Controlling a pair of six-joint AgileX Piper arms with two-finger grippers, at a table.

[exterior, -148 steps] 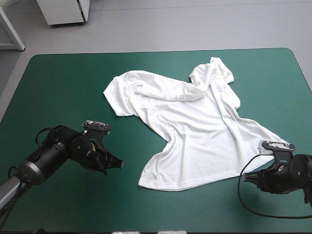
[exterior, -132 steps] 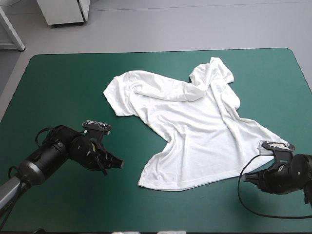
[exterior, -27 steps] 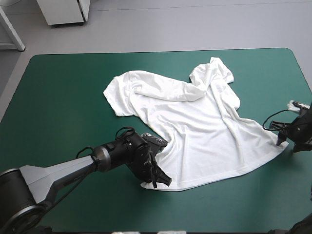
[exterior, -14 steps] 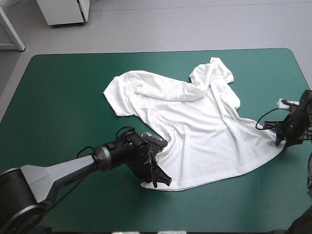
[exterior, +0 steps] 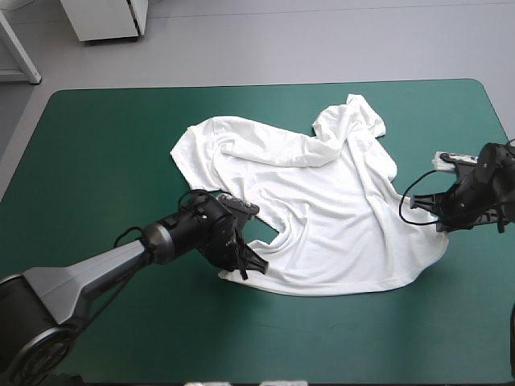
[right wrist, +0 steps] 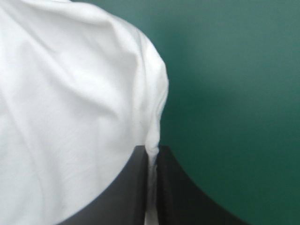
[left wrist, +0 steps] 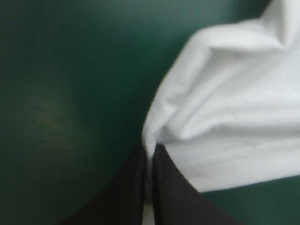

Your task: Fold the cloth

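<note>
Arms (exterior: 105,269) low — left gripper (exterior: 257,265) and right gripper (exterior: 438,227) pinch T-shirt (exterior: 322,193) hem.

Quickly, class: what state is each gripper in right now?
Left gripper: shut on a hem corner of the white short-sleeved T-shirt.
Right gripper: shut on the T-shirt's opposite hem corner.

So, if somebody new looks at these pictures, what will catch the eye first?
The white T-shirt, spread rumpled across the middle of the teal-green table. Then the two black tools pinching its hem: the left tool at the near-left corner, the right tool at the right corner.
</note>
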